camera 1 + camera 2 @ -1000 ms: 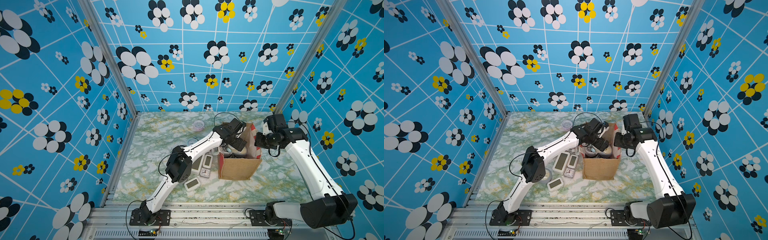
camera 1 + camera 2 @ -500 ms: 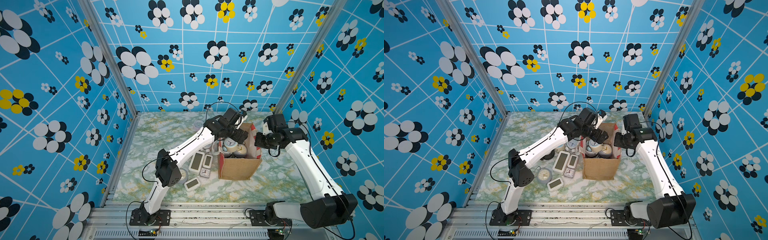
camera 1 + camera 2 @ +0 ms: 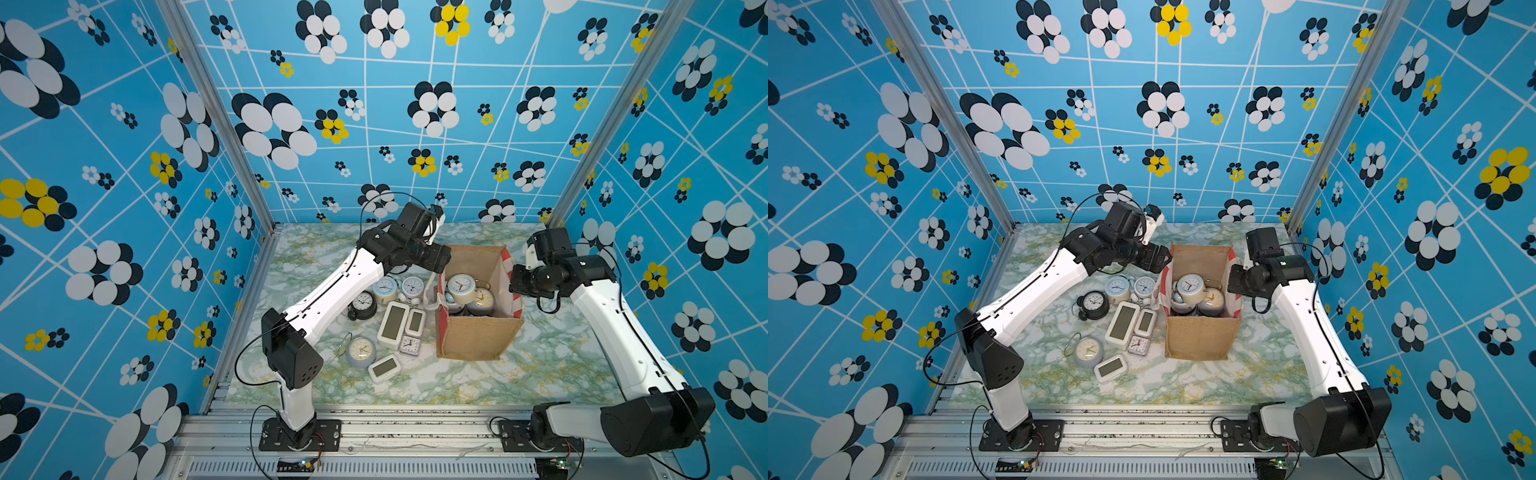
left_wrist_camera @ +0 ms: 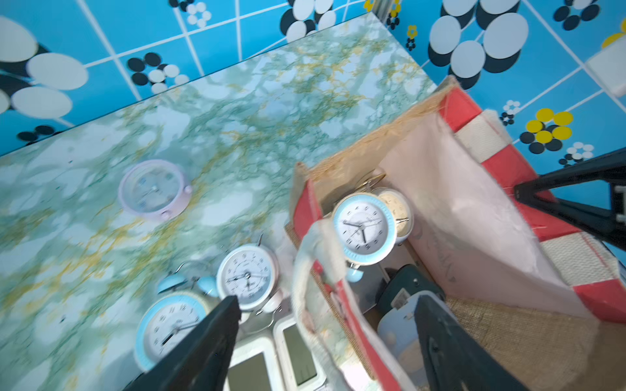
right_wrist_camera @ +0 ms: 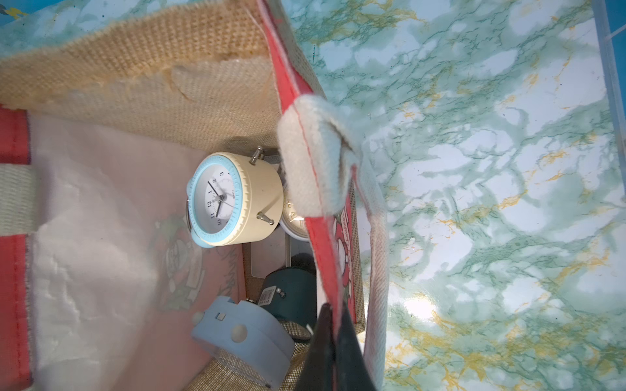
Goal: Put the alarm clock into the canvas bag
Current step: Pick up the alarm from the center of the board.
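The canvas bag [image 3: 478, 332] [image 3: 1198, 336] stands open on the marble table, tan with red side panels. Inside it, a cream alarm clock [image 3: 461, 287] [image 3: 1191, 287] [image 4: 364, 228] [image 5: 233, 198] with a blue bezel lies on top of other clocks. My left gripper [image 3: 438, 259] [image 4: 328, 301] hovers open and empty above the bag's left rim, over its white handle [image 4: 305, 281]. My right gripper [image 3: 517, 286] [image 5: 330, 308] is shut on the bag's right red side panel [image 5: 325, 264] at the rim.
Several clocks lie left of the bag: a black round one [image 3: 363, 305], two blue round ones [image 3: 384, 289], white digital ones [image 3: 392, 324] and a cream round one [image 3: 360, 351]. A pink clock [image 4: 152, 189] lies farther back. Blue patterned walls enclose the table.
My left gripper has come up out of the bag and moved back and to the left, its jaws narrowing slightly. The cream clock now lies in the bag. The right arm has stayed still.
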